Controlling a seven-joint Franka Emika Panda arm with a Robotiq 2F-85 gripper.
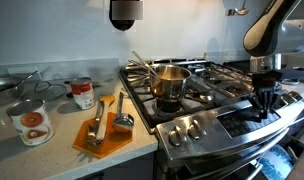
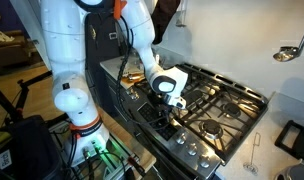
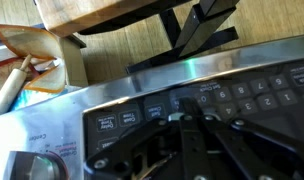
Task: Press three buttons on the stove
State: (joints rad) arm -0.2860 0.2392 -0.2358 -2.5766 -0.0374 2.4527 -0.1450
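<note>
The stove [image 1: 207, 95] is a stainless-steel gas range with black grates, silver front knobs [image 1: 188, 128] and a dark control panel [image 1: 240, 120]. It also shows in an exterior view [image 2: 217, 105]. My gripper [image 1: 264, 104] hangs at a tilt over the front panel at the stove's edge; it also shows in an exterior view [image 2: 169, 117]. In the wrist view the gripper [image 3: 184, 104] has both fingers together, its tip on or just at the dark panel [image 3: 252, 95] among the labelled buttons, beside the number keys. No object is held.
A steel pot [image 1: 170, 82] with a utensil stands on a front burner. An orange cutting board [image 1: 102, 137] with tools and two cans [image 1: 30, 122] sit on the counter beside the stove. A wooden piece of furniture [image 3: 112, 15] stands past the stove's front.
</note>
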